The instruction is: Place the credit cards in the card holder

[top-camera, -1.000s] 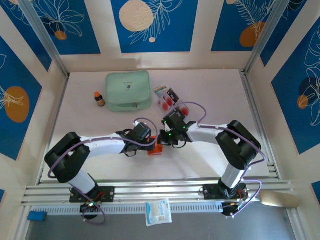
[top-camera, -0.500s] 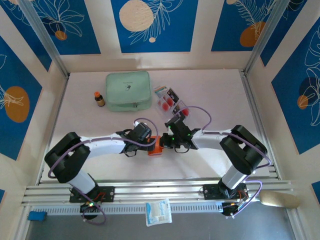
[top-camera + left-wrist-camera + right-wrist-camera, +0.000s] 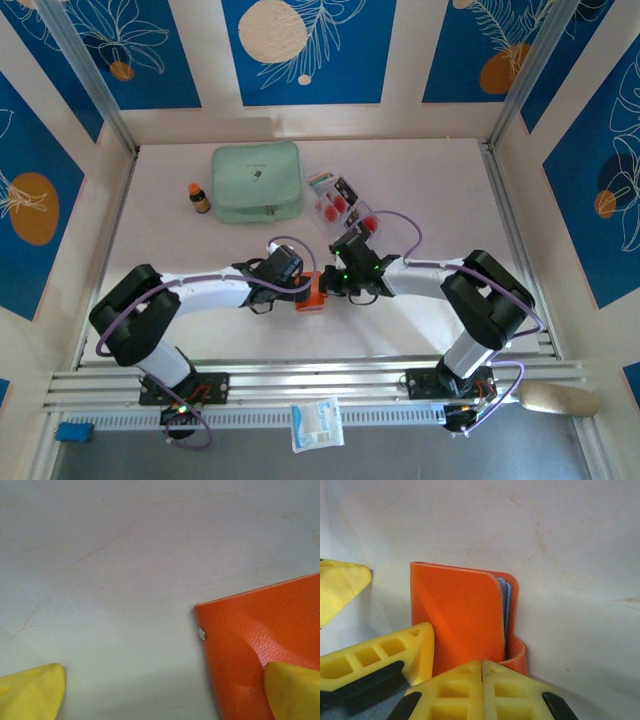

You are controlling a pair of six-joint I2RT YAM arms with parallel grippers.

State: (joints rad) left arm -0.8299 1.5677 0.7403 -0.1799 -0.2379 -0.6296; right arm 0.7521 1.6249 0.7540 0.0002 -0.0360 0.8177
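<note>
Two claws crowd the folded card holder (image 3: 460, 615) on the bench (image 3: 420, 190): left claw (image 3: 161, 690) spread wide astride its corner, right claw (image 3: 482, 680) pinched shut on its edge. It is held by the right claw; the credit cards (image 3: 338, 203) lie farther back, beside the mint pouch (image 3: 256, 180).
</note>
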